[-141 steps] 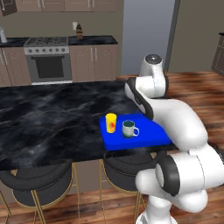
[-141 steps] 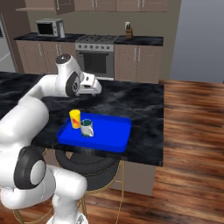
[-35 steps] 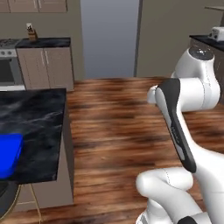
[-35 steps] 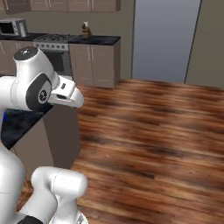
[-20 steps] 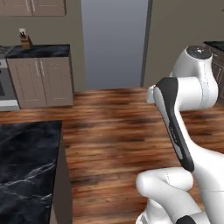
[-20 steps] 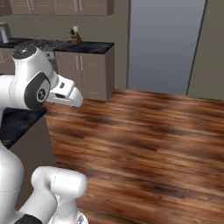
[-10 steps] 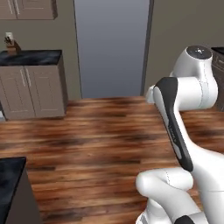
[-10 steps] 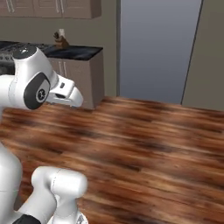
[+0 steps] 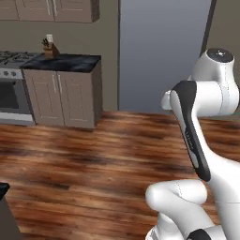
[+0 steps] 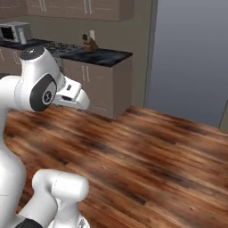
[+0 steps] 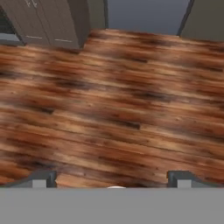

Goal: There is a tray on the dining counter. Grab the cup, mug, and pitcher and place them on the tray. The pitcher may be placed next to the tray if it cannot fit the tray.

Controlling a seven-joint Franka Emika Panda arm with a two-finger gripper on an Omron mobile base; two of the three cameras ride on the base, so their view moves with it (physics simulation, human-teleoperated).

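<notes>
My gripper [image 11: 111, 179] hangs over bare wooden floor [image 11: 118, 100], its two dark fingertips [image 11: 43, 177] far apart with nothing between them, so it is open. The arm's hand [image 10: 73, 97] is held out at shoulder height, pointing toward the cabinets. A dark sliver that may be the dining counter's corner [image 9: 2, 188] sits at the left edge of the left base view. The tray, cup, mug and pitcher are out of view.
A black worktop over beige cabinets [image 9: 63, 63] runs along the back wall, with a knife block [image 9: 48, 46], a stove [image 9: 9, 91] and a microwave [image 10: 15, 32]. A tall grey panel [image 9: 161, 51] stands to its right. Open wooden floor [image 10: 156, 151] lies ahead.
The whole picture has shifted: the base has turned away, and the dining counter with the blue tray has slid out at the left. The arm keeps its pose and the gripper stays open.
</notes>
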